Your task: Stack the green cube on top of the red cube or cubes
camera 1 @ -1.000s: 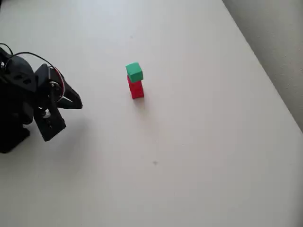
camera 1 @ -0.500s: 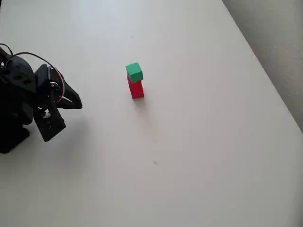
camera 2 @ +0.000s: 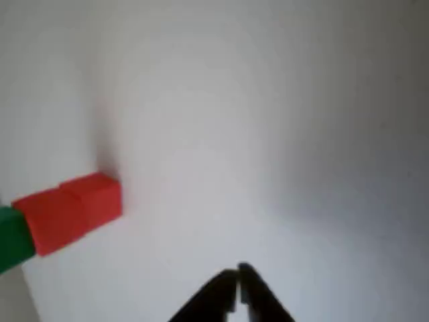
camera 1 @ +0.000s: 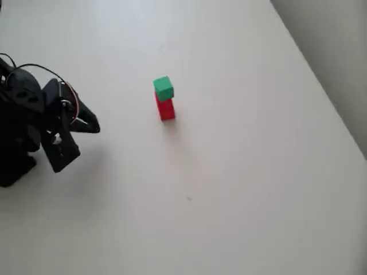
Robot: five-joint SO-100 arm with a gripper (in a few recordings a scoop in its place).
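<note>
The green cube (camera 1: 163, 89) rests on top of the red cube stack (camera 1: 166, 108) near the middle of the white table in the overhead view. My black gripper (camera 1: 94, 125) sits far to the left of the stack, folded back over the arm's base, its fingers together and holding nothing. In the wrist view the picture lies on its side: the red cubes (camera 2: 69, 211) show at the left edge with the green cube (camera 2: 13, 238) beyond them, and my gripper (camera 2: 237, 274) is shut at the bottom centre.
The table's right edge (camera 1: 321, 86) runs diagonally at the upper right, with grey floor beyond. The arm's black base (camera 1: 17, 154) stands at the left edge. A small dark speck (camera 1: 188, 198) marks the tabletop below the stack.
</note>
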